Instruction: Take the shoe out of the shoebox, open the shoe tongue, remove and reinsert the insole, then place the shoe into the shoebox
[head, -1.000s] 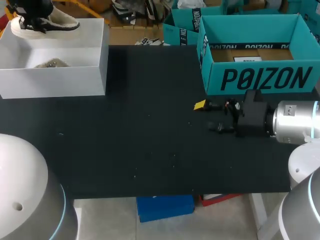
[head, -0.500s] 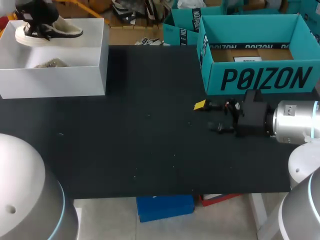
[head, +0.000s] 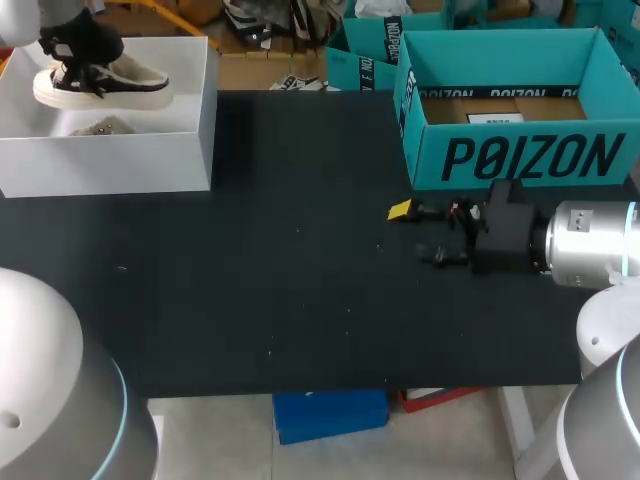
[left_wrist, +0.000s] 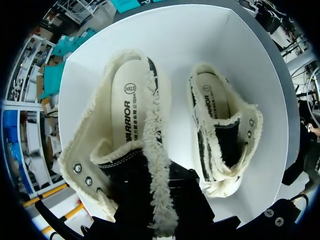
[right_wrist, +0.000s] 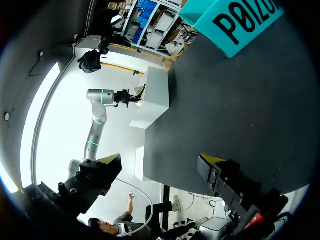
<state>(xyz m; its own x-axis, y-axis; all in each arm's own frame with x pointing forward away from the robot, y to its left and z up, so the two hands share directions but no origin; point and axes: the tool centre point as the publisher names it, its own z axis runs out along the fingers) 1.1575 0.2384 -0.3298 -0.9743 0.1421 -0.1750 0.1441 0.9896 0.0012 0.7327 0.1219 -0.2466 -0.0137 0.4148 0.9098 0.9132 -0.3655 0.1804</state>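
Observation:
A cream, fleece-lined shoe (head: 110, 85) with black trim hangs over the open white shoebox (head: 110, 160) at the table's far left. My left gripper (head: 80, 60) is shut on the shoe's black tongue and fleecy collar. In the left wrist view the held shoe (left_wrist: 125, 115) shows its printed insole; the fingertips are hidden under it. A second matching shoe (left_wrist: 220, 130) lies on the box floor (left_wrist: 250, 60), also visible as a second shoe (head: 100, 127) from above. My right gripper (head: 420, 232) stands open and empty over the mat at the right, its fingertips (right_wrist: 210, 159) wide apart.
A teal cardboard box (head: 520, 150), open at the top, stands at the back right, just behind the right gripper. More teal boxes (head: 365, 50) sit behind it. The black mat (head: 280, 280) covers the table between the two boxes.
The left gripper has lowered the shoe toward the white box's floor. The right arm has not moved.

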